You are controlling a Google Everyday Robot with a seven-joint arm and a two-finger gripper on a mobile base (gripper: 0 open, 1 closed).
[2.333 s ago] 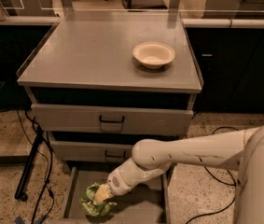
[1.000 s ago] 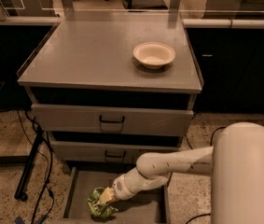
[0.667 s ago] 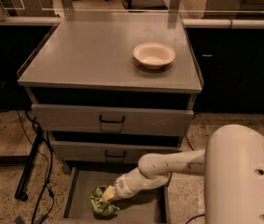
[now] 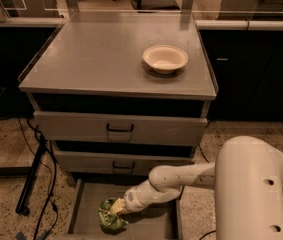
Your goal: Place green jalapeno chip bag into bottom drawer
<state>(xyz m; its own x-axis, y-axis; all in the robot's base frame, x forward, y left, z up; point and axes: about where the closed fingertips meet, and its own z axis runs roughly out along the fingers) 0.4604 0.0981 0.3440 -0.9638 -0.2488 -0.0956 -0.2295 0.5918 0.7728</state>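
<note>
My gripper (image 4: pixel 115 207) reaches down into the open bottom drawer (image 4: pixel 153 225), its tip against the green chip bag (image 4: pixel 109 221), which is in the drawer toward its left side. I have hold of it.

green jalapeno chip bag (image 4: pixel 109 221): crumpled, held by pincer in drawer | bottom drawer (image 4: pixel 148 228): open | pincer (image 4: pixel 116 208): at bag
</note>
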